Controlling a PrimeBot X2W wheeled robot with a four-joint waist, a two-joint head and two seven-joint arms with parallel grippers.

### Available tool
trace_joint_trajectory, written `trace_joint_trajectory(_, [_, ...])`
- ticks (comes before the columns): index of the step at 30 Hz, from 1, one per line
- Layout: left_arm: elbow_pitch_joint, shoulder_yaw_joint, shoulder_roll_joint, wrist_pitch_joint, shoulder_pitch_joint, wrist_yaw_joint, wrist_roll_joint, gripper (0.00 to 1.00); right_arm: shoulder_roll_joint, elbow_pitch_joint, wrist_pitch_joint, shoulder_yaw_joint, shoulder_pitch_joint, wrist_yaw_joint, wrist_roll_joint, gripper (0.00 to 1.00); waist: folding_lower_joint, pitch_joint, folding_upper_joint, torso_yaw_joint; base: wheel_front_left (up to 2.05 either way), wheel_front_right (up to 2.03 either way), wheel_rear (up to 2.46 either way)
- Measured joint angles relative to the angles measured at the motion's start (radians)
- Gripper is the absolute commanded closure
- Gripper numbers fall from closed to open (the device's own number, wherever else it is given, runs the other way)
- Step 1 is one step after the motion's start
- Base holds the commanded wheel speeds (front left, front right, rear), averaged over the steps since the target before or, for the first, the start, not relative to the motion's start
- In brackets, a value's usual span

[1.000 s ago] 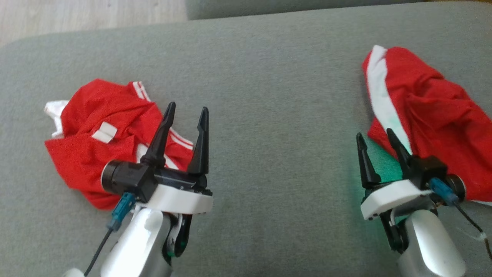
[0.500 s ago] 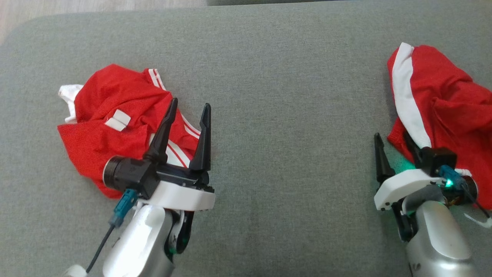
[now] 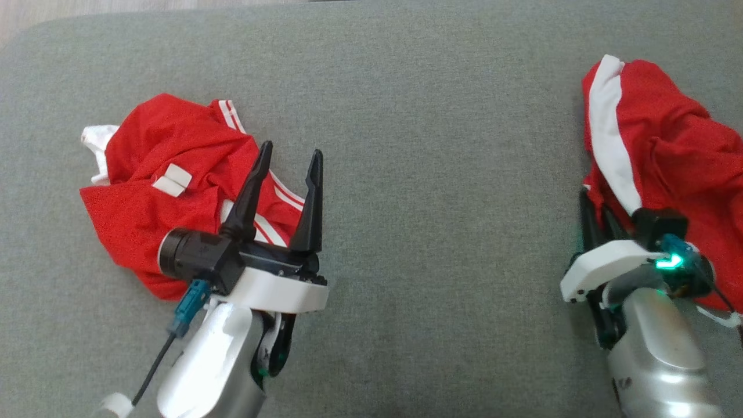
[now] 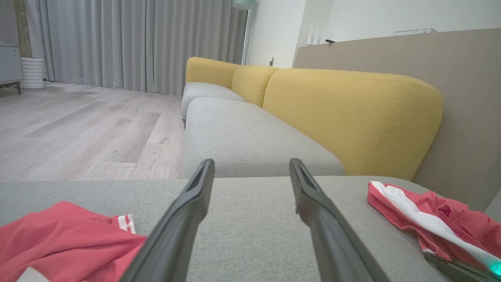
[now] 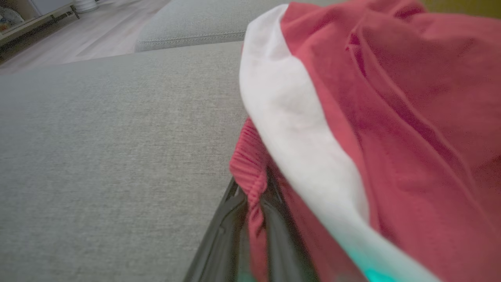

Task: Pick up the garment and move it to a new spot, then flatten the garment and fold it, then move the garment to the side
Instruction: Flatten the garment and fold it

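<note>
Right claw (image 3: pixel 595 210) pinches the ribbed hem of the red garment (image 3: pixel 667 151), which is heaped at 3 o'clock on the grey cushion (image 3: pixel 435 174). Left claw (image 3: pixel 291 152) is spread and holds nothing, near the second red garment (image 3: pixel 145 203) at 9 o'clock. Judgement: lift slowly, check the hem sits deep, then carry toward centre.

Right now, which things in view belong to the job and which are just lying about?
Job:
- right-hand garment, red with a white stripe, edge pinched between the right gripper fingers
- grey cushion under it

Lying about:
- left-hand garment, not held
- left gripper, open, holding nothing
- yellow backrest
</note>
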Motion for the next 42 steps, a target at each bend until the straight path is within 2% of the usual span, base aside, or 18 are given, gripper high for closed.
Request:
trace_joint_trajectory(5, [0.005,-0.001,0.000,-0.001,-0.007,0.000,0.000,0.00,-0.003,-0.004,-0.020,0.130,-0.005,0.000,0.074,1.00,0.0000,-0.007,0.0000,0.000,0.00,0.00,0.00])
trace_joint_trajectory(12, [0.011,-0.001,0.000,-0.001,-0.006,0.000,0.000,0.00,-0.003,-0.077,-0.033,0.326,-0.004,0.000,0.143,1.00,-0.0001,-0.030,0.0000,0.006,0.00,0.00,0.00])
trace_joint_trajectory(20, [0.015,-0.001,-0.001,-0.001,-0.002,0.000,-0.001,0.00,-0.004,-0.111,-0.018,0.486,0.011,0.000,0.180,1.00,-0.0001,-0.056,0.0000,0.016,0.00,0.00,0.00])
trace_joint_trajectory(22, [0.017,-0.001,0.000,-0.001,0.002,0.000,-0.001,0.00,-0.004,-0.114,-0.014,0.499,0.011,0.000,0.181,1.00,0.0000,-0.061,0.0000,0.017,0.00,0.00,0.00])
trace_joint_trajectory(23, [0.018,-0.001,0.000,-0.001,0.003,0.001,-0.002,0.00,-0.004,-0.119,-0.014,0.500,0.011,0.000,0.186,0.00,0.0000,-0.065,0.0000,0.017,0.00,0.00,0.00])
trace_joint_trajectory(32, [0.018,0.001,0.001,-0.001,0.033,0.009,-0.011,0.00,-0.006,-0.237,-0.036,0.497,0.036,0.000,0.248,0.00,-0.0001,-0.101,0.0000,0.003,0.00,0.00,0.00])
trace_joint_trajectory(36, [0.017,0.002,0.001,-0.001,0.042,0.009,-0.011,0.00,-0.005,-0.329,-0.051,0.417,0.060,0.000,0.239,0.00,-0.0001,-0.122,0.0000,-0.013,0.00,0.00,0.00])
trace_joint_trajectory(42, [0.011,0.002,0.001,-0.001,0.048,0.009,-0.011,0.00,-0.005,-0.423,-0.053,0.251,0.170,0.000,0.139,0.00,-0.0002,-0.154,0.0000,-0.035,0.00,0.00,0.00])
